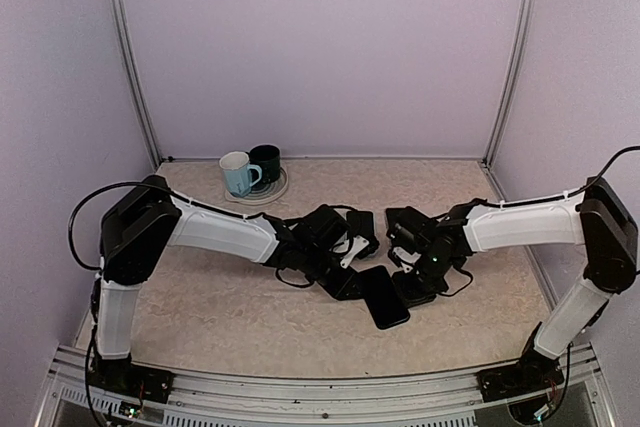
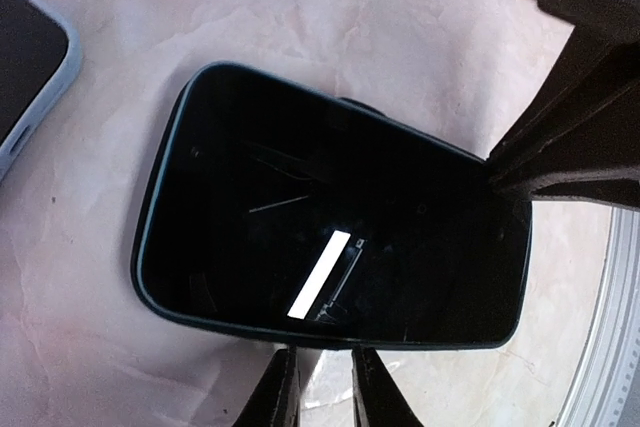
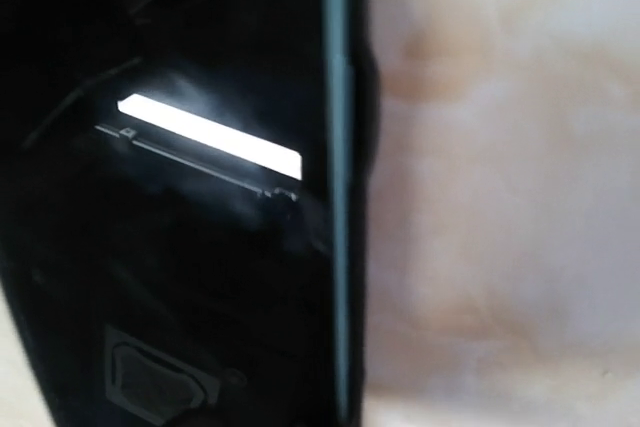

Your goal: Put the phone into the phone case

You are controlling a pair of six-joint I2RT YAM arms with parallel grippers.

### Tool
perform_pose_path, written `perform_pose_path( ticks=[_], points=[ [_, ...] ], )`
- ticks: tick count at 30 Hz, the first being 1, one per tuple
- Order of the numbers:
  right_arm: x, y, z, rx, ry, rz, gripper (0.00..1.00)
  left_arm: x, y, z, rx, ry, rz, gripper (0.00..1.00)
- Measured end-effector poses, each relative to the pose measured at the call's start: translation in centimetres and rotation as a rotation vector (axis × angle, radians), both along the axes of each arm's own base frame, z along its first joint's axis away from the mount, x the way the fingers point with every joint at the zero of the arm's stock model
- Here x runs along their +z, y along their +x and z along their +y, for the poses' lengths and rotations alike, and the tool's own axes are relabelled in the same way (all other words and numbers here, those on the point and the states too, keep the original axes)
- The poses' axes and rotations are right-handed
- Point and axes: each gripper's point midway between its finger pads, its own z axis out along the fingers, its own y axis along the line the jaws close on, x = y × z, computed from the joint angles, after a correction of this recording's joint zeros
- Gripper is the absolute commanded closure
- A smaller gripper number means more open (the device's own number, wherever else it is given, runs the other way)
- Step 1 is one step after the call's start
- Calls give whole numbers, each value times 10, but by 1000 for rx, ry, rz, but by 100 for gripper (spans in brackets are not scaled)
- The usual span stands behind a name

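The left gripper [image 2: 330, 387] is nearly closed. In its wrist view the two dark fingertips stand a narrow slit apart, with only tabletop showing between them, and they sit right against the long edge of the phone at 6 o'clock. They have hold of nothing.

The glossy black rectangular phone [image 2: 330, 237] lies flat and screen-up on the beige mottled tabletop [image 2: 420, 37], and a bright strip of light is mirrored in its glass. It lies outside the case.

At 3 o'clock of the phone, the right gripper [image 1: 405, 289] reaches over the phone's short end. Its dark fingers overlap that corner, but I cannot tell how far its jaws are parted. Its own wrist view shows only the black screen and bare tabletop.

At 10 o'clock of the phone, apart from it, is a corner of the light blue phone case [image 2: 55, 77], dark inside.

In the overhead view, a pale blue ceramic mug [image 1: 237, 173] and a dark mug [image 1: 266, 161] stand on a round plate [image 1: 277, 190], far off at 11 o'clock.
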Motion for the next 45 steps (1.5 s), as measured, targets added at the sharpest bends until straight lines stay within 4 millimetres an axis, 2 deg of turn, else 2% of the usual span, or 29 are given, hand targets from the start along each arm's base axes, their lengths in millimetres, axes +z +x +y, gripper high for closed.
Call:
perform_pose_path(
  ticks=[4, 9, 11, 16, 20, 23, 37, 42, 45],
  points=[
    [12, 20, 3, 3, 25, -43, 83, 7, 7, 11, 40, -7, 15, 76],
    [28, 70, 6, -13, 58, -126, 72, 23, 31, 17, 111, -56, 18, 71],
    [28, 89, 13, -1, 65, -152, 71, 23, 38, 21, 136, -57, 27, 69],
    [18, 108, 30, 57, 69, -165, 80, 16, 46, 23, 166, -51, 49, 62],
    [6, 111, 35, 86, 66, -151, 86, 3, 44, 22, 164, -35, 75, 62],
    [5, 112, 37, 92, 77, -155, 89, -3, 43, 23, 166, -23, 86, 62],
    [-3, 113, 47, 49, 159, -225, 94, -7, 48, 13, 171, 36, 12, 63],
    [-5, 111, 48, 49, 169, -231, 92, -9, 47, 13, 172, 66, -14, 66],
    [-1, 113, 49, 53, 164, -238, 85, -9, 47, 13, 171, 70, -15, 66]
  ],
)
